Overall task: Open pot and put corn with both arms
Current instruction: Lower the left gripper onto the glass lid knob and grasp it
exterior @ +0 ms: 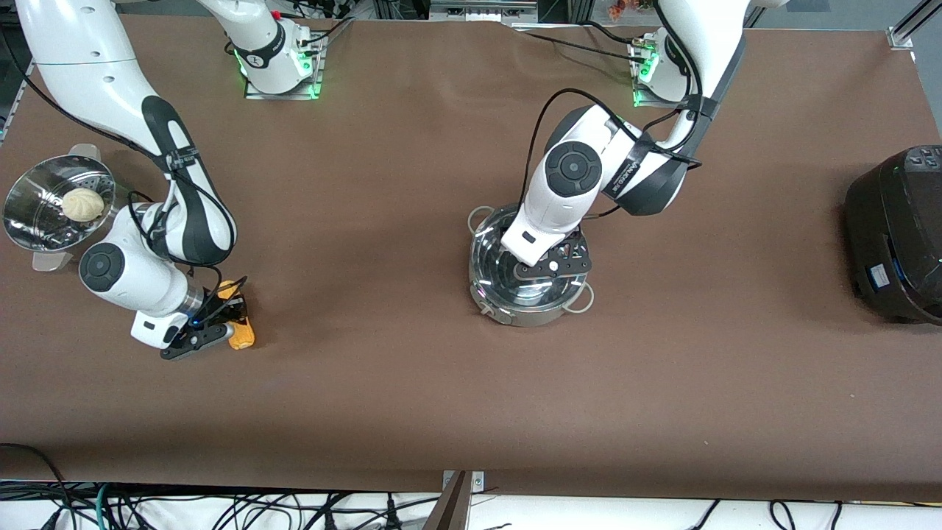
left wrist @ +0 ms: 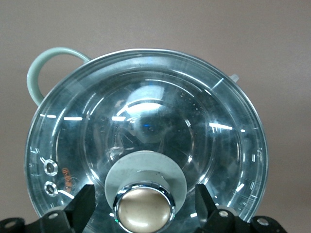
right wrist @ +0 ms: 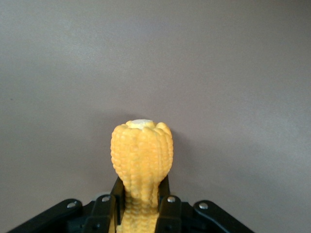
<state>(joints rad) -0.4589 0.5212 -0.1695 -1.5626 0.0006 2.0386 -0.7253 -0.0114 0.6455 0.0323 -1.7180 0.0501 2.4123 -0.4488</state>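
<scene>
A: Where is the left gripper [left wrist: 144, 206]?

B: Low over the middle of the pot [exterior: 531, 271], fingers [left wrist: 83, 204] spread apart on either side of the knob [left wrist: 144, 203] on the clear lid [left wrist: 146, 141], not pressing it. From the front the wrist hides the knob and most of the lid.

A: And around it?

B: One pale loop handle [left wrist: 44, 73] shows past the lid's rim; the pot's inside is only glare. The black cooker [exterior: 898, 235], toward the left arm's end of the table, is cut off by the frame edge.

A: The right gripper [right wrist: 141, 206]?

B: Clamped on the corn [right wrist: 141, 160], narrow part between the fingers, blunt end sticking out ahead. It sits low at the table [exterior: 412, 383]; whether the cob rests on it I can't tell. From the front the gripper covers most of the cob.

A: Nearby?

B: The steamer basket [exterior: 33, 221] with a white bun [exterior: 82, 205], farther from the front camera than the corn.
</scene>
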